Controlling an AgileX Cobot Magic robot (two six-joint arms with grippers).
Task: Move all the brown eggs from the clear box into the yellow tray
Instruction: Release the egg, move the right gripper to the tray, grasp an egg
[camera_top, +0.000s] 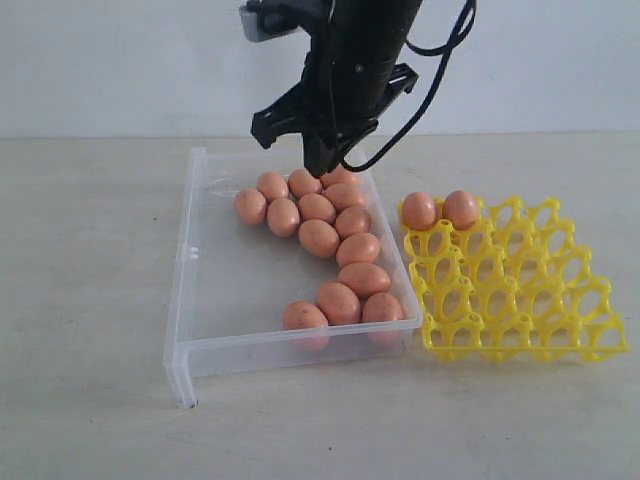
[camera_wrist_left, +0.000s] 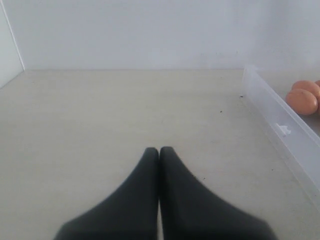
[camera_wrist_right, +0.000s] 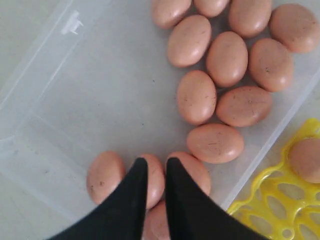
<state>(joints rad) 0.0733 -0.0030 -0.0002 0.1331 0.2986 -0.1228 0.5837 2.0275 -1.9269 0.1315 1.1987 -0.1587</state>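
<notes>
Several brown eggs (camera_top: 319, 238) lie in the clear box (camera_top: 185, 300), in a loose line from its far end to its front wall. Two more eggs (camera_top: 418, 210) sit in the far-left cups of the yellow tray (camera_top: 520, 300), right of the box. My right gripper (camera_top: 325, 165) hangs above the box. Its fingers (camera_wrist_right: 155, 161) stand a narrow gap apart over the front eggs (camera_wrist_right: 152, 187), which show through the gap. My left gripper (camera_wrist_left: 159, 148) is shut and empty over bare table beside the box wall (camera_wrist_left: 280, 125).
The pale table (camera_top: 90, 300) spreads left of the box and in front of it. A white wall (camera_top: 120, 60) stands behind. A black cable (camera_top: 440, 45) loops from the right arm above the tray.
</notes>
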